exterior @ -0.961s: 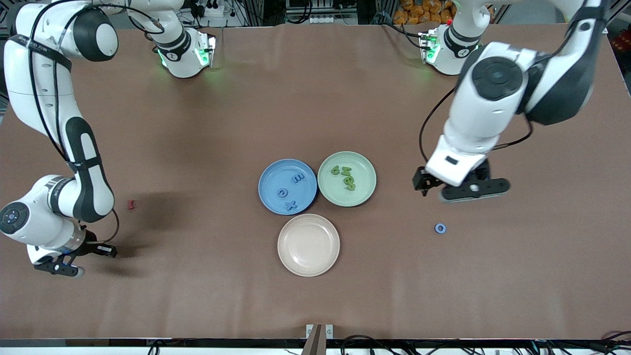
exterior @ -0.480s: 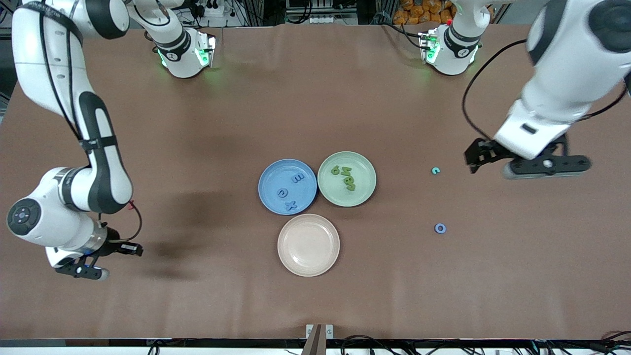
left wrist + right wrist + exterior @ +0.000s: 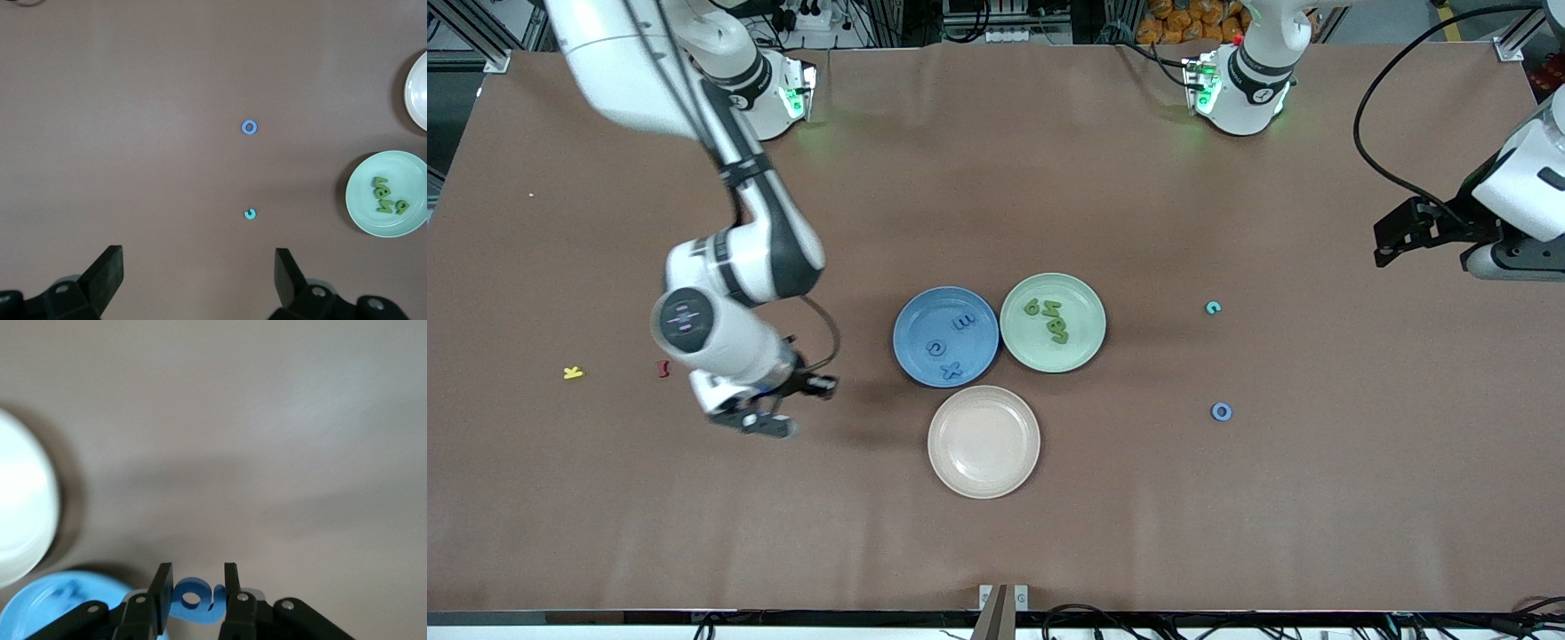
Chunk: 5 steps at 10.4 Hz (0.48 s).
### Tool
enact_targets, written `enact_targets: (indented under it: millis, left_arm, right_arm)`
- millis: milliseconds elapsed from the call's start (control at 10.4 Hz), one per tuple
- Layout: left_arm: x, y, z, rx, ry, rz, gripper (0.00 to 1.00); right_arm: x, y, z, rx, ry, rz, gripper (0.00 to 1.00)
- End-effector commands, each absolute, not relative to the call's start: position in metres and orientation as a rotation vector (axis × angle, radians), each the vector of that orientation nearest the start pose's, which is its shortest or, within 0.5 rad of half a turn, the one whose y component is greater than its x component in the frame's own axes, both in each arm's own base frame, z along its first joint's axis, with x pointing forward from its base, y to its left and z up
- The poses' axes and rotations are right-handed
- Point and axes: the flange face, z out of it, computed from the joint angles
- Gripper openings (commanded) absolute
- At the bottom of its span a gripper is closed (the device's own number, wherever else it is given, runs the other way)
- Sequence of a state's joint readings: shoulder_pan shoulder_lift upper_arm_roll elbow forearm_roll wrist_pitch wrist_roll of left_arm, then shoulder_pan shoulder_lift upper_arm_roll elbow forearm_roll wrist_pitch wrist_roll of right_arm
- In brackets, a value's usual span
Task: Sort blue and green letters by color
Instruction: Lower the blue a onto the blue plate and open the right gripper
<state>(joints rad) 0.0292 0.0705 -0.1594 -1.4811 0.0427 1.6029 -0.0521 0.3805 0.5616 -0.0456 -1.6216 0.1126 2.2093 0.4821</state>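
Three blue letters (image 3: 951, 370) lie in the blue plate (image 3: 911, 324), and several green letters (image 3: 1054, 320) lie in the green plate (image 3: 1085, 342) beside it. My right gripper (image 3: 754, 423) hangs over bare table next to the blue plate, toward the right arm's end. In the right wrist view it (image 3: 195, 590) is shut on a blue letter (image 3: 193, 600). A blue ring letter (image 3: 1221, 411) and a teal letter (image 3: 1213, 308) lie loose toward the left arm's end. My left gripper (image 3: 198, 267) is open and empty, high over that end.
An empty beige plate (image 3: 983, 441) sits nearer the front camera than the two coloured plates. A yellow letter (image 3: 574, 372) and a dark red letter (image 3: 663, 368) lie toward the right arm's end.
The right arm has swung from its end of the table toward the plates, uncovering the yellow letter. The left arm has pulled back to its own end, uncovering the teal letter.
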Motion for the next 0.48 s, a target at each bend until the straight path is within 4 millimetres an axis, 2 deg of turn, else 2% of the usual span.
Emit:
enact_targets:
  millis: [0, 96, 288, 384]
  left_arm:
    - [0.563, -0.060, 0.646, -3.123, 0.142, -0.067, 1.00]
    - [0.566, -0.036, 0.643, -3.125, 0.079, -0.057, 1.00]
    - [0.567, -0.022, 0.643, -3.128, 0.033, -0.056, 1.00]
    - [0.567, -0.018, 0.643, -3.153, 0.017, -0.058, 1.00]
  right_arm:
    - [0.596, 0.326, 0.294, -3.082, 0.144, 0.040, 0.12]
    - [0.578, 0.358, 0.288, -3.093, 0.059, 0.051, 0.12]
    - [0.550, 0.399, 0.277, -3.104, -0.052, 0.068, 0.12]
    - [0.541, 0.412, 0.272, -3.107, -0.087, 0.070, 0.39]
